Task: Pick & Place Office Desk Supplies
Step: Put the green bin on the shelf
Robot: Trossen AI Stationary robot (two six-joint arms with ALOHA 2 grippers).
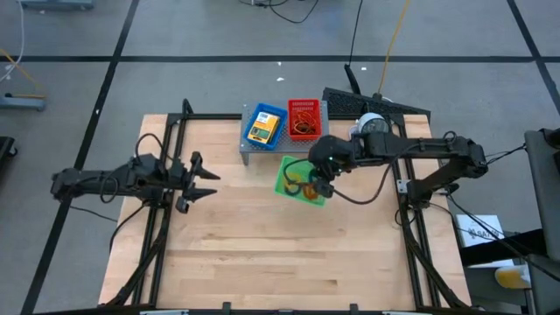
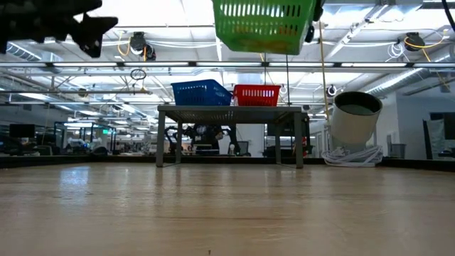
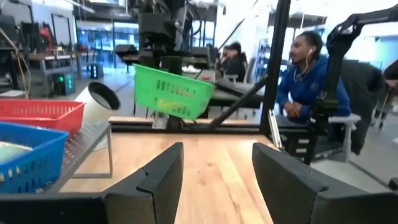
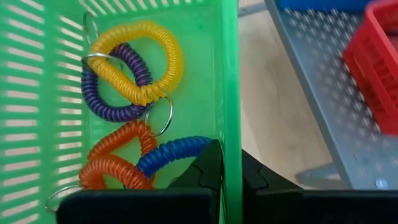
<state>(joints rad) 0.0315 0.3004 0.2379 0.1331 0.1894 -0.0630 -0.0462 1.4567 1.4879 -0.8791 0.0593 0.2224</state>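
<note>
From my station I see the wooden desk point(image 1: 262, 254) with the grey perforated shelf point(image 1: 254, 150) standing at its far edge. On that shelf the blue tray point(image 1: 265, 125) and the red tray point(image 1: 304, 118) sit side by side; the blue one holds a yellow crayon box point(image 1: 262, 131), the red one a tangle of thin reddish bands point(image 1: 304, 121). The green tray point(image 1: 301, 180) is off the desk, hanging tilted in the air just in front of the shelf; the low view shows it well above the shelf top. The right gripper point(image 4: 229, 177) has its fingers closed tight on the green tray's side wall, one finger inside and one outside. Inside that tray I count coiled rings on metal loops: a yellow coil point(image 4: 146, 59), a purple coil point(image 4: 112, 93), an orange coil point(image 4: 115, 158) and a blue coil point(image 4: 174, 155), all lying against the tray floor. The left gripper point(image 1: 208, 183) hovers over the left part of the desk, well apart from the trays, its fingers spread and holding nothing. A round white-and-grey device point(image 2: 353, 117) stands to the right of the shelf. A seated person point(image 3: 308, 81) shows in the room beyond the desk.
</note>
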